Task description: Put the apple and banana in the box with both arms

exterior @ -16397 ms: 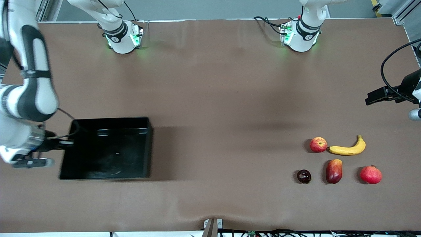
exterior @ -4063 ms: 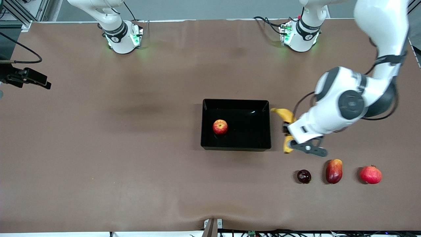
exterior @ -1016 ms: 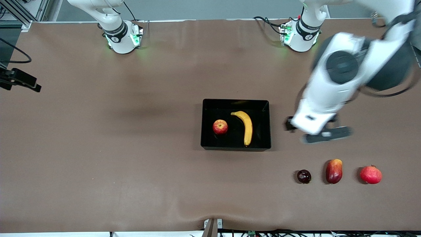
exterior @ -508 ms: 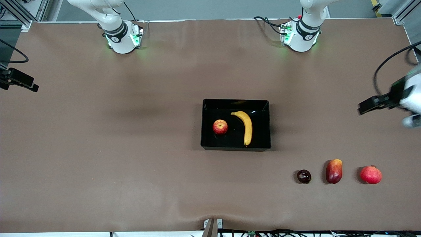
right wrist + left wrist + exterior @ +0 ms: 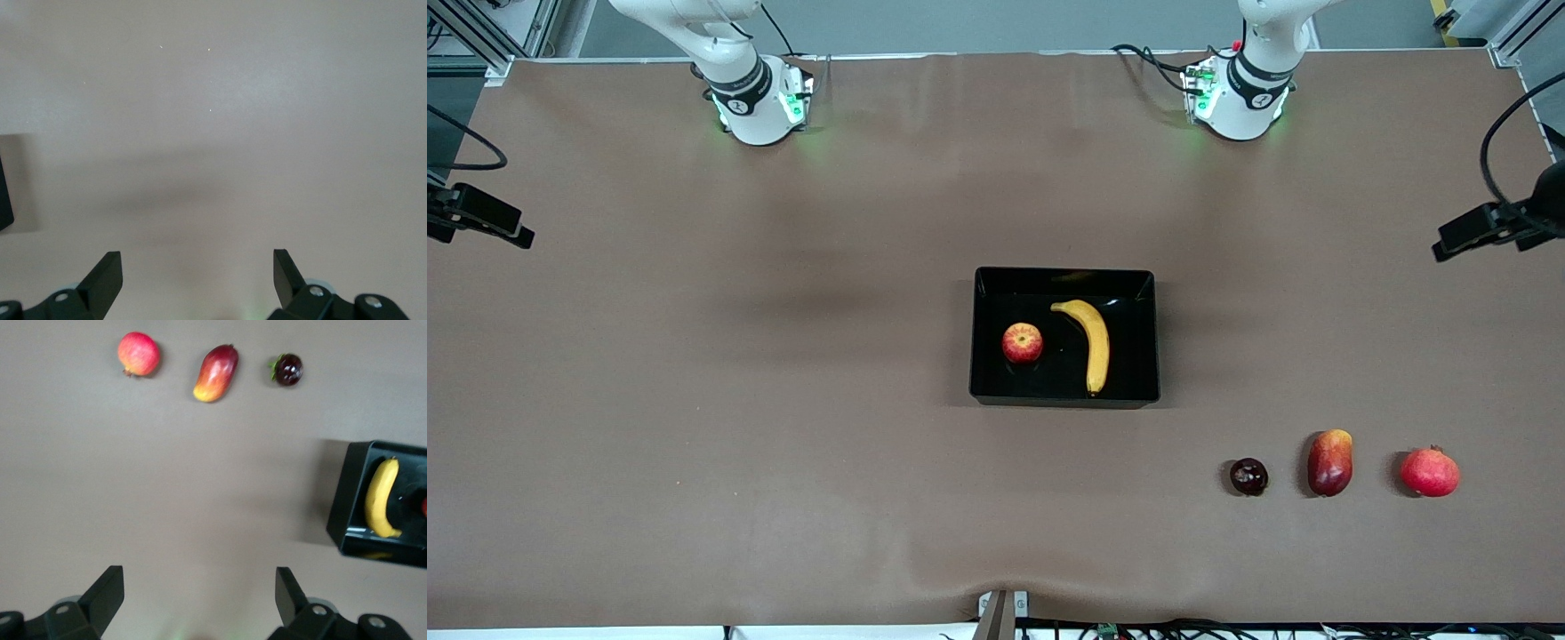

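Note:
The black box (image 5: pixel 1064 276) stands mid-table. The red apple (image 5: pixel 1022 343) and the yellow banana (image 5: pixel 1092 341) lie side by side in it, apart, the banana toward the left arm's end. My left gripper (image 5: pixel 1463 238) is open and empty, high over the table edge at the left arm's end. In the left wrist view its gripper (image 5: pixel 199 590) is over bare table, with the box (image 5: pixel 342 499) and banana (image 5: pixel 381 497) off to one side. My right gripper (image 5: pixel 494 227) is open and empty over the other table end; the right wrist view shows the gripper (image 5: pixel 197 270) over bare table.
A dark-maroon fruit (image 5: pixel 1248 476), a red-orange mango (image 5: pixel 1330 461) and a pomegranate (image 5: pixel 1430 472) lie in a row nearer the front camera than the box, toward the left arm's end. They also show in the left wrist view: the fruit (image 5: pixel 289 369), mango (image 5: pixel 216 373), pomegranate (image 5: pixel 139 353).
The left arm released the banana into the box and has swung away from the box to the table edge at its own end. The right arm has risen and opened its gripper.

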Motion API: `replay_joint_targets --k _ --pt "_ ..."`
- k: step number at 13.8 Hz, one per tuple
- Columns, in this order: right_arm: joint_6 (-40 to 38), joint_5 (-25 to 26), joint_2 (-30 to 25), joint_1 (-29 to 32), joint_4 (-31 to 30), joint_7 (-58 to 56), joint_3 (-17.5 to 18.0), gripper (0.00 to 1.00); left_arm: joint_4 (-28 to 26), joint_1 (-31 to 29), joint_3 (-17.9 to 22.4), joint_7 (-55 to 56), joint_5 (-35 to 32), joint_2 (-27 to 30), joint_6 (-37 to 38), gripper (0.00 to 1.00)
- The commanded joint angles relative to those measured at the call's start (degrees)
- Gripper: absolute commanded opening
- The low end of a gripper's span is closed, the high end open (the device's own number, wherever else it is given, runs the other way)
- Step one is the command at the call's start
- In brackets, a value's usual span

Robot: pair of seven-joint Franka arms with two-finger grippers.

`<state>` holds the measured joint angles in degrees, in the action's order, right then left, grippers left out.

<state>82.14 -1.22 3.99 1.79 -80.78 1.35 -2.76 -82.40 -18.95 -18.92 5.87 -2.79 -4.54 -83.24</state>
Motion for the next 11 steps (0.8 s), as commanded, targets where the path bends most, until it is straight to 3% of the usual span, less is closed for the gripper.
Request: replay_joint_targets --k 1,4,9,11 --pt "-0.76 -0.01 0.31 0.23 0.89 0.23 0.30 1.00 -7.24 10.04 11.76 -1.82 1.21 6.91 -0.34 1.00" --pt "-0.76 -0.02 0.31 0.15 0.89 0.23 0.30 1.00 -9.27 14.19 14.78 -1.74 1.30 9.46 -0.08 1.00" --pt "-0.76 -0.02 0.31 0.06 0.89 0.14 0.39 1.00 -9.71 14.29 14.09 -1.12 4.72 10.43 0.01 1.00" --pt "-0.84 -0.02 0.31 0.15 0.89 0.14 0.39 1.00 -9.71 14.29 11.64 -0.59 4.38 9.82 -0.17 1.00"
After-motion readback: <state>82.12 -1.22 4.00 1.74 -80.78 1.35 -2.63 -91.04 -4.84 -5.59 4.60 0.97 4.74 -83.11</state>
